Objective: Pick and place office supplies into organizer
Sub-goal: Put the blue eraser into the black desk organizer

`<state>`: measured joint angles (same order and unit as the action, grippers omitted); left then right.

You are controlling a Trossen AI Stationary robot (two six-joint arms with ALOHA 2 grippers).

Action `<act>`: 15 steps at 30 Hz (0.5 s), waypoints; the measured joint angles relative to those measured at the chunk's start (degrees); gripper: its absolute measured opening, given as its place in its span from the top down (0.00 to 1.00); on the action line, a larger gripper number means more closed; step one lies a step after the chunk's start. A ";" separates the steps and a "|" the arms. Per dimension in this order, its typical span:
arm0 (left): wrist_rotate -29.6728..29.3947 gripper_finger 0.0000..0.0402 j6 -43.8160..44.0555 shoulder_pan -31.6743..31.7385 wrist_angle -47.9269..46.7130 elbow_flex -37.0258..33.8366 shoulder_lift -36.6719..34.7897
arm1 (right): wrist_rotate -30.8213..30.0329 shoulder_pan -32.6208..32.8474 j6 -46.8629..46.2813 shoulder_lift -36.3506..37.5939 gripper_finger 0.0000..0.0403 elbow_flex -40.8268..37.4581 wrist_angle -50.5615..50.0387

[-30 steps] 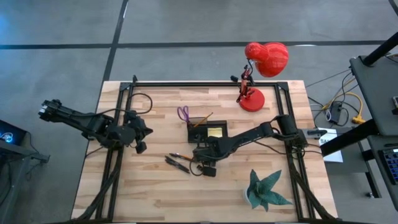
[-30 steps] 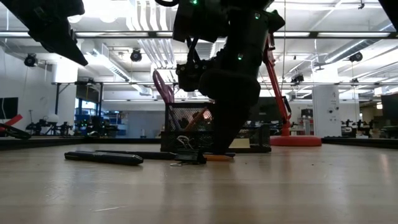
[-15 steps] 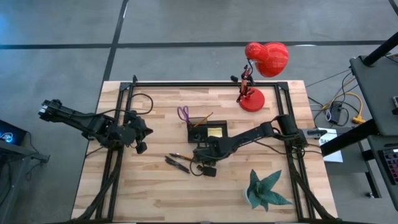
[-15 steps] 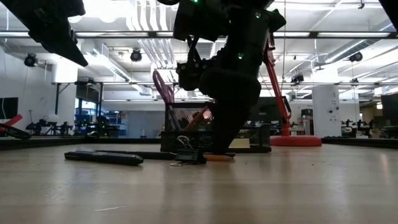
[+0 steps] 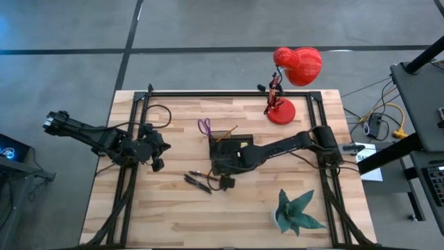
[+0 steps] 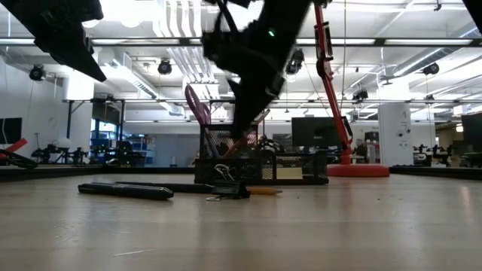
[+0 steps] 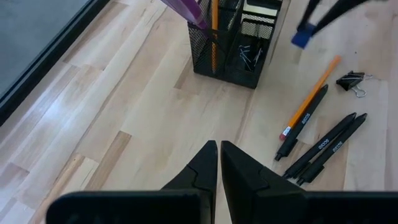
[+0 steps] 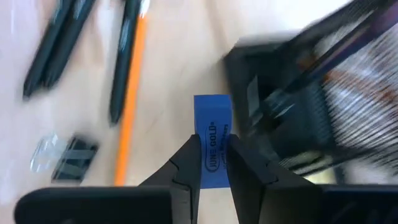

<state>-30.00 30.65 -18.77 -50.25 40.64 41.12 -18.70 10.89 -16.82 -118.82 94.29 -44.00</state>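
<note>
Right gripper (image 8: 211,163): clamped on blue eraser (image 8: 212,134), beside organizer (image 5: 229,148) | Left gripper (image 7: 219,163): fingers together, idle at table's left.

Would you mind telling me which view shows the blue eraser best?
The right wrist view: the eraser fills the centre, pinched in the right tool, its label visible. The left wrist view shows a small blue bit of it. The high and low views do not clearly show it.
</note>
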 joint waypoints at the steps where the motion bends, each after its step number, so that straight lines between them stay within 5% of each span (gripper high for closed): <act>1: 0.02 0.99 -0.02 0.00 -0.01 -0.02 0.00 | -1.31 -0.11 1.18 0.08 0.87 0.95 -0.35; 9: 0.00 0.99 -0.04 -0.01 0.10 -0.07 0.00 | -3.96 -4.59 6.44 -0.57 0.87 4.01 -0.52; 15: -0.04 0.99 -0.04 -0.01 0.08 -0.11 0.00 | 0.86 -7.42 10.40 -1.29 0.87 2.61 -0.29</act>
<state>-30.03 30.61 -18.79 -50.17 40.53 41.12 -17.84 3.46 -6.43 -120.11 96.90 -44.29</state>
